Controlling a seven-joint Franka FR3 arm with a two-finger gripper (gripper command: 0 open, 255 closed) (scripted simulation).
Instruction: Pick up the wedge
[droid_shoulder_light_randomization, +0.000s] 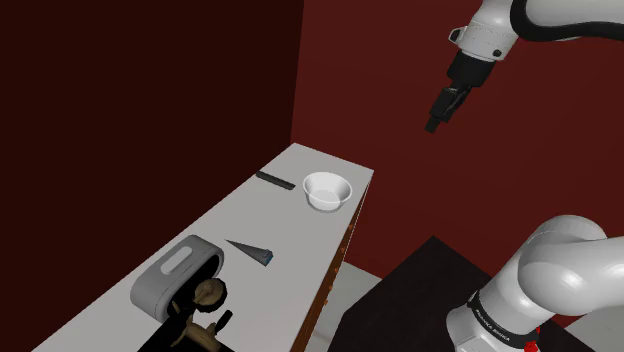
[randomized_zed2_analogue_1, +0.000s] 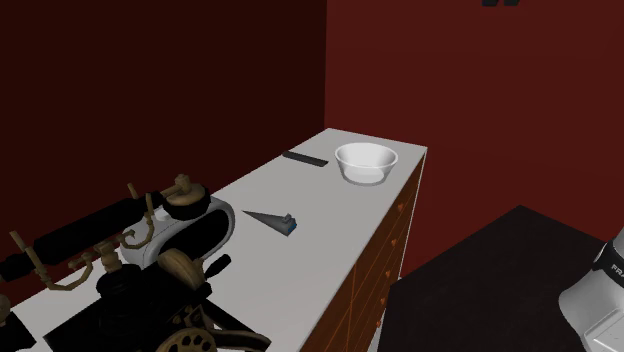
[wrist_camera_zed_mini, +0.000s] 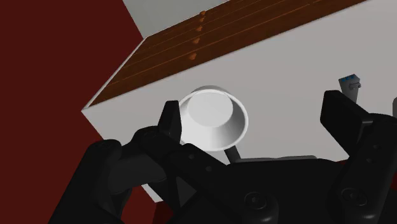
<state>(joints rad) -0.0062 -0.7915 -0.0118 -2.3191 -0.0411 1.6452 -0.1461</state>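
Your all-black two-finger gripper (droid_shoulder_light_randomization: 436, 120) hangs high against the dark red wall (droid_shoulder_light_randomization: 400, 60), up and to the shoulder view's right of the round white bowl (droid_shoulder_light_randomization: 328, 190). In the wrist view its fingers (wrist_camera_zed_mini: 340, 118) stand spread apart. The dark grey tapered wedge with a blue butt end (droid_shoulder_light_randomization: 252, 250) lies flat on the white countertop (droid_shoulder_light_randomization: 300, 270), well apart from the bowl toward the shoulder view's lower left, with white surface showing all round it. The bowl sits near the brown drawer-front edge (randomized_zed2_analogue_1: 388, 240). A thin dark flat bar (droid_shoulder_light_randomization: 273, 179) lies near the bowl on its wall side. A rounded grey box (droid_shoulder_light_randomization: 175, 275) stands beyond the wedge from the bowl.
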